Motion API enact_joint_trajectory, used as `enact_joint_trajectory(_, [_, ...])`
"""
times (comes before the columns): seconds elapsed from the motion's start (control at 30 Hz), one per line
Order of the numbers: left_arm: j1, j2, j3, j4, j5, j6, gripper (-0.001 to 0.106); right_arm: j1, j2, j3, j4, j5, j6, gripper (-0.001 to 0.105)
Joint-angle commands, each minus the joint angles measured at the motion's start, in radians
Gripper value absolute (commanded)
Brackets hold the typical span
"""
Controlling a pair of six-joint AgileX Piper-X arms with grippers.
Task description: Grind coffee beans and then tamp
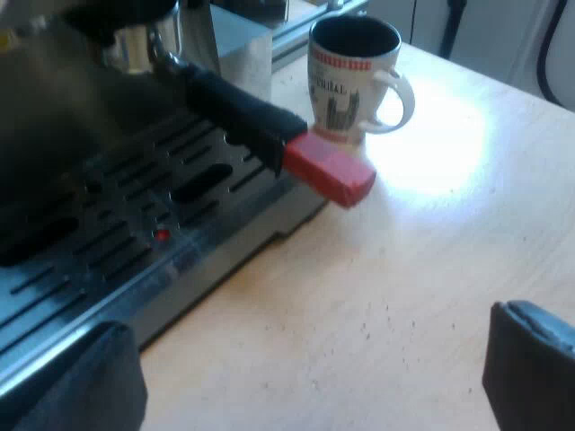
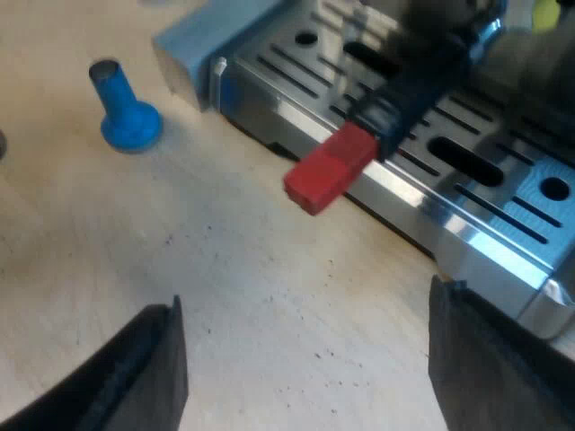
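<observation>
Hovering low over the table [image 1: 395, 296], the left gripper [image 1: 314, 391] is released: its two black fingers [image 1: 85, 386] stand wide apart, with bare wood between them. The portafilter [image 1: 135, 45] is locked into the front of the espresso machine [image 1: 45, 108], above the slotted drip tray [image 1: 108, 242]. Its dark handle [image 1: 238, 117] projects outward over the tray, and the red end [image 1: 328, 171] overhangs the tray's front edge, above the table. The red end lies ahead of the left gripper, well apart from both fingers and touching neither. A printed mug [image 1: 346, 81] stands upright on the table just beyond the red end, beside the machine's corner and near the table's edge. The right gripper [image 2: 305, 368] is likewise released, its fingers spread wide over the table near the drip tray's front edge. In the right wrist view the red end sits ahead of this gripper, in line with the gap between its two fingers but well clear of both. A blue tamper [image 2: 121, 108] stands upright on its base on the table, near a corner of the drip tray and well apart from the right gripper and from the red end. Fine dark specks [image 2: 269, 296] are scattered over the wood between the right gripper and the machine.
</observation>
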Motion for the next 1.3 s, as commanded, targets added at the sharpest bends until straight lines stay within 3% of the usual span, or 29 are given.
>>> enact_joint_trajectory(0.03, [-0.005,0.000,0.026,-0.030,0.018,-0.001,0.078,0.124,0.016,0.040,-0.103,0.166,0.067,0.060])
enact_joint_trajectory(0.1, [-0.005,0.000,0.046,-0.042,0.045,-0.001,0.078,0.150,0.020,0.051,-0.120,0.214,0.082,0.060])
enact_joint_trajectory(0.17, [-0.005,0.000,0.082,-0.092,0.080,-0.001,0.078,0.293,0.050,0.119,-0.233,0.405,0.170,0.060])
enact_joint_trajectory(0.37, [-0.005,0.000,0.157,-0.201,0.110,-0.001,0.078,0.441,0.142,0.196,-0.415,0.618,0.289,0.060])
enact_joint_trajectory(0.53, [-0.005,0.000,0.195,-0.263,0.138,0.004,0.078,0.467,0.256,0.198,-0.517,0.671,0.330,0.060])
enact_joint_trajectory(0.77, [-0.005,0.000,0.197,-0.254,0.145,0.045,0.078,0.467,0.437,0.198,-0.695,0.744,0.332,0.060])
enact_joint_trajectory(0.93, [-0.005,0.000,0.197,-0.254,0.145,0.045,0.078,0.467,0.545,0.198,-0.784,0.835,0.379,0.046])
enact_joint_trajectory(1.2, [-0.005,0.000,0.197,-0.254,0.147,0.045,0.078,0.462,0.624,0.198,-0.788,0.891,0.402,0.045])
enact_joint_trajectory(1.3, [-0.005,0.000,0.197,-0.254,0.167,0.045,0.078,0.456,0.650,0.198,-0.788,0.918,0.402,0.037])
